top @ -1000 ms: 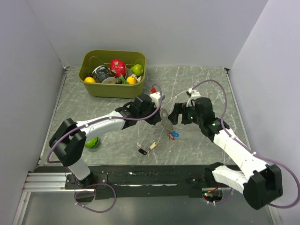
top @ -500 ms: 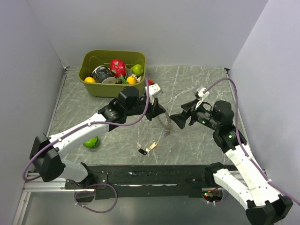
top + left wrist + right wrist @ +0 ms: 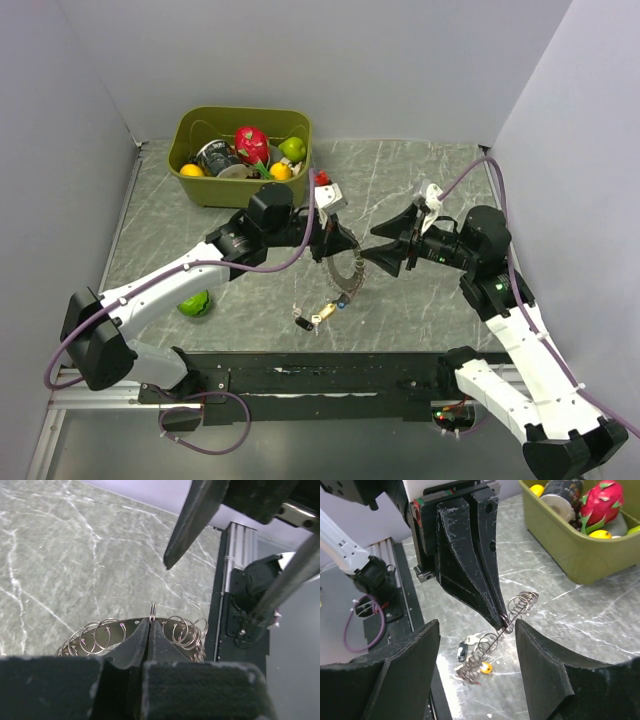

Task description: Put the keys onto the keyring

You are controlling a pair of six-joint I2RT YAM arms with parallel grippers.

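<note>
My left gripper (image 3: 348, 245) sits at frame centre, jaws pinched together; my right gripper (image 3: 380, 255) faces it, jaws spread.

The right gripper (image 3: 376, 256) now stands tip to tip with the left gripper (image 3: 345, 244), jaws narrower; the keyring (image 3: 347, 283) hangs raised.

One keyring (image 3: 350, 278) – a single band. Two keys on the near worktop (image 3: 420, 180): a black-headed key (image 3: 300, 323) and a yellow-headed key (image 3: 326, 311). One green bin (image 3: 235, 192), far left, holds one red dragon fruit (image 3: 252, 143), one green apple (image 3: 293, 149) and two orange-yellow fruits (image 3: 192, 170) (image 3: 281, 171). One green ball (image 3: 196, 303) lies near left.
</note>
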